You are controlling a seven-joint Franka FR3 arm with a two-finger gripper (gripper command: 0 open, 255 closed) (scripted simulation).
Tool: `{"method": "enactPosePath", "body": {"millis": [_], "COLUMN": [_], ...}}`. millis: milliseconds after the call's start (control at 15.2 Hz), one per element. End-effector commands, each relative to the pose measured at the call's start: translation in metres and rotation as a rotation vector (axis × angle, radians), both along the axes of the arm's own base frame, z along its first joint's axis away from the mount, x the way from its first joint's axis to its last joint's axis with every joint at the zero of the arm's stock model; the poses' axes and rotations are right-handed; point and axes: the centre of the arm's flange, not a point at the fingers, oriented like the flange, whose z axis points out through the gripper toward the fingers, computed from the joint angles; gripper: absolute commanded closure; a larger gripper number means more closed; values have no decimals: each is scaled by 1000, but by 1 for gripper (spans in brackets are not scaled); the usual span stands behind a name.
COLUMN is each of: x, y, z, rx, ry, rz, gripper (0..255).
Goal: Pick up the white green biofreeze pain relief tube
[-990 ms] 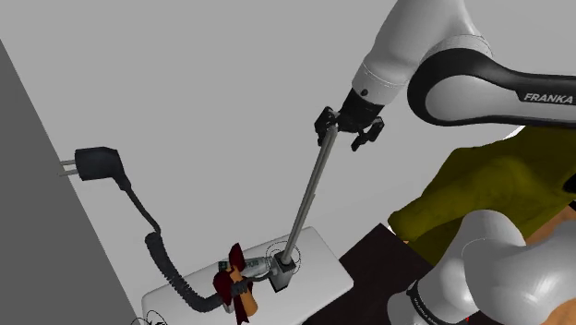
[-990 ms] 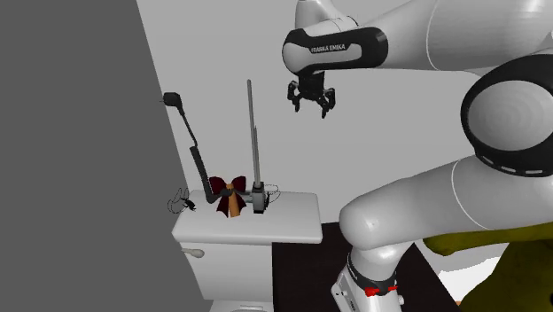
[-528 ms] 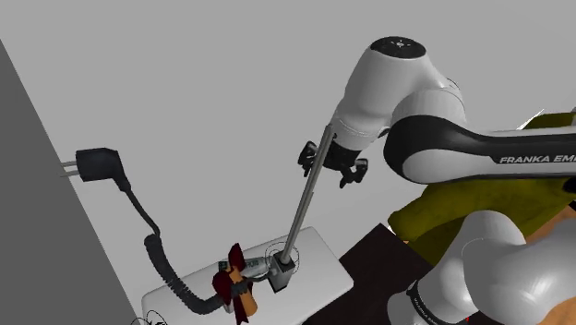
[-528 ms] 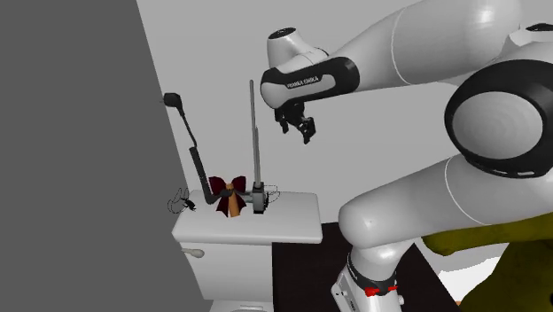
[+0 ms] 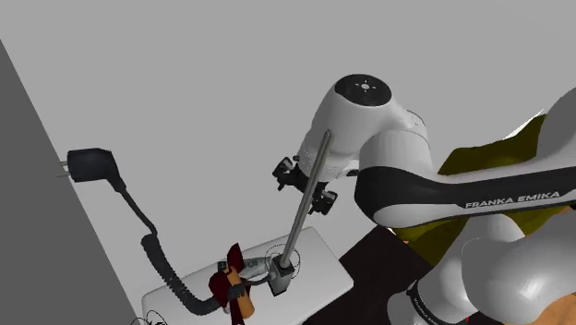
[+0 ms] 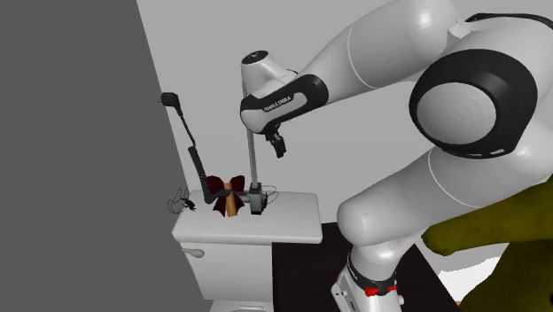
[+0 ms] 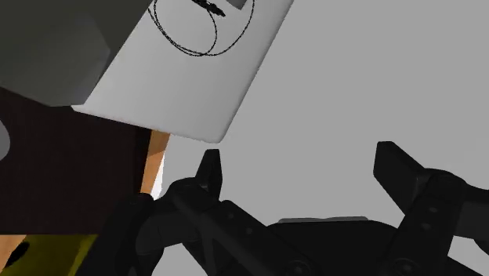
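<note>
The gripper point(image 5: 303, 187) hangs in the air above the white lid point(image 5: 318, 268), with its fingers point(image 7: 208, 171) spread wide apart and nothing between them. It holds nothing and touches nothing.

A grey rod point(image 5: 294, 231) rises from a small base on the lid, off to one side of the gripper. In the shoulder view the rod's upper part crosses in front of the gripper. In the second exterior view the rod stands just beside it.

The tube point(image 5: 222, 269) cannot be identified with certainty. A small pale item well below the gripper, on the lid and partly hidden by a dark red bow point(image 5: 235, 258), appears to be it. It is well apart from the fingers.

A black coiled cable point(image 5: 157, 254) rises from the lid beyond the bow, farther from the gripper, and ends in a plug point(image 5: 92, 166).

In the wrist view a rounded corner of the lid lies ahead of the fingertips, with thin wire loops point(image 7: 188, 31) resting on it.
</note>
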Motion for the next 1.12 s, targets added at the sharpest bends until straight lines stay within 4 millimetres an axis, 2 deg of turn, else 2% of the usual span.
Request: {"method": "enactPosePath", "body": {"millis": [0, 66, 132, 198, 594, 1056], "x": [-5, -3, 2, 2, 21, 41], "y": [24, 33, 43, 43, 78, 110], "z": [-57, -68, 27, 27, -44, -131], "rx": [-79, -77, 152, 152, 80, -4], "ry": [134, 134, -199, -199, -86, 48], "rz": [-93, -136, -18, -18, -229, -475], "gripper": [0, 0, 0, 0, 0, 0]}}
